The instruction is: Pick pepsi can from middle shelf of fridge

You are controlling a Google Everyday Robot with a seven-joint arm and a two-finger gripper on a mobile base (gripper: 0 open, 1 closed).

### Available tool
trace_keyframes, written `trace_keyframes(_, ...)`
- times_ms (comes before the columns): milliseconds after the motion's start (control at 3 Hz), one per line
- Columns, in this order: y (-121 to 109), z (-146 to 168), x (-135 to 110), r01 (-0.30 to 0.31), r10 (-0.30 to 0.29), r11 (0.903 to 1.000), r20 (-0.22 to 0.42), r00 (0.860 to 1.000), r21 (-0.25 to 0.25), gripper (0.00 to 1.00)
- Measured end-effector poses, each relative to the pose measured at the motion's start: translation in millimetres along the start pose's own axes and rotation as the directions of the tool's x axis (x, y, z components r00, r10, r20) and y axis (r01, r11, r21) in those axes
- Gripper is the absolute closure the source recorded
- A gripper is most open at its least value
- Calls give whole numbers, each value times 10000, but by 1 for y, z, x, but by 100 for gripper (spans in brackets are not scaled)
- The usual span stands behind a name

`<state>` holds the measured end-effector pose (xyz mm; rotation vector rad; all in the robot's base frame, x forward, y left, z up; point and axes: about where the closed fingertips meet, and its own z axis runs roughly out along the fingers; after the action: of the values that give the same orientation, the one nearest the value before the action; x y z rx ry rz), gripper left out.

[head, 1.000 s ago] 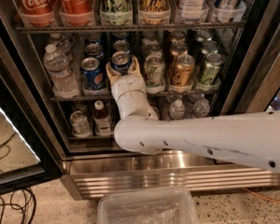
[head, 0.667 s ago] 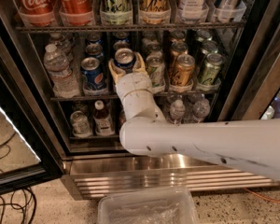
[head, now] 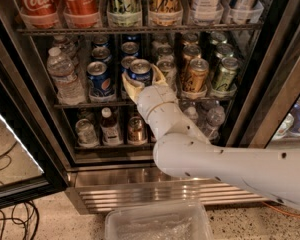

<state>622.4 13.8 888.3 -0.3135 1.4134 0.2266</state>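
Observation:
The pepsi can point(head: 140, 70), dark blue with a silver top and pull tab, sits between the cream fingers point(head: 128, 88) of my gripper point(head: 141, 80). It is at the front of the middle shelf point(head: 85, 104) of the fridge point(head: 115, 176). The gripper is shut on the can, one finger on each side. My white arm point(head: 210, 164) reaches in from the lower right and hides the shelf part below the can. A like blue can with a round red-white logo point(head: 99, 79) stands just left.
Gold can point(head: 195, 75) and green can point(head: 224, 73) stand right of the gripper, and a water bottle point(head: 62, 76) stands at the left. Tall Coca-Cola cans point(head: 36, 1) are on the shelf above, small bottles point(head: 110, 126) below. A clear plastic bin point(head: 157, 223) sits on the floor, with cables point(head: 10, 224) at left.
The gripper with the blue can has shifted a little right and toward the camera. The arm's elbow has swung right.

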Motion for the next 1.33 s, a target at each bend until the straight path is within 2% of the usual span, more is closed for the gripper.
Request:
trace_keyframes(333, 1, -6, 7, -535, 500, 9957, -480, 9976, -754, 100)
trace_keyframes(667, 1, -6, 7, -535, 500, 9957, -479, 9976, -756, 100)
trace_keyframes(1000, 22, -17, -14, -835, 798, 9906, -378, 9961, -1082, 100)
trace_keyframes(1333, 56, -37, -28, -1399, 1348, 9734, -399, 9901, -1812, 100)
